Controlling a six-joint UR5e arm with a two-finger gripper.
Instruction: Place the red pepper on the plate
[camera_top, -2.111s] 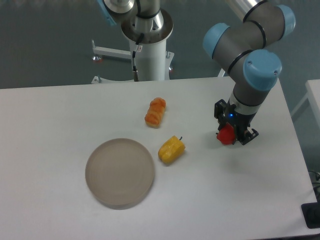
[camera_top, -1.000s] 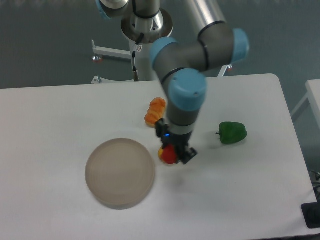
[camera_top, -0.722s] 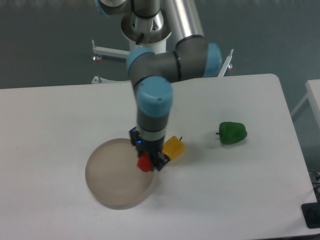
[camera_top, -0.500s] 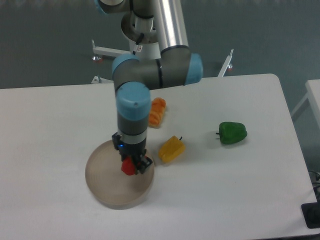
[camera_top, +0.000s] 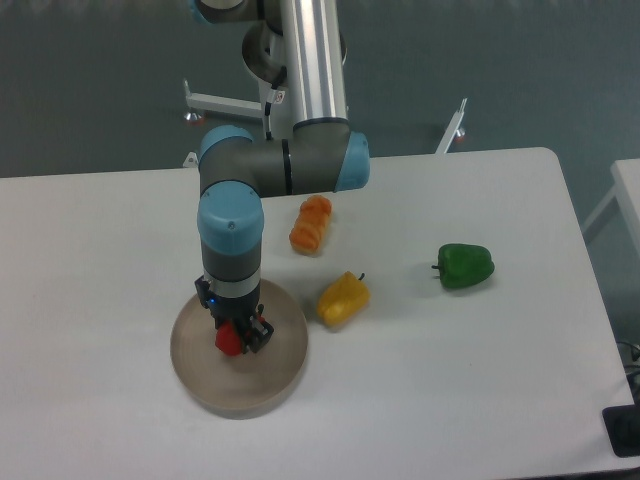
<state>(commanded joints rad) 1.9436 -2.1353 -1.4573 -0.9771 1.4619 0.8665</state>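
The round tan-grey plate (camera_top: 270, 375) lies at the front left of the white table. My gripper (camera_top: 233, 338) hangs over the middle of the plate, shut on the small red pepper (camera_top: 229, 341). The pepper sits low over the plate; I cannot tell whether it touches it. Most of the pepper is hidden by the fingers.
A yellow pepper (camera_top: 343, 298) lies just right of the plate. An orange lumpy pepper (camera_top: 311, 224) lies behind it. A green pepper (camera_top: 465, 266) lies at the right. The arm's base column (camera_top: 300, 60) stands at the back edge of the table.
My gripper carried the red pepper from the right side of the table leftward, past the yellow pepper, to over the plate's middle. The green pepper came into view.
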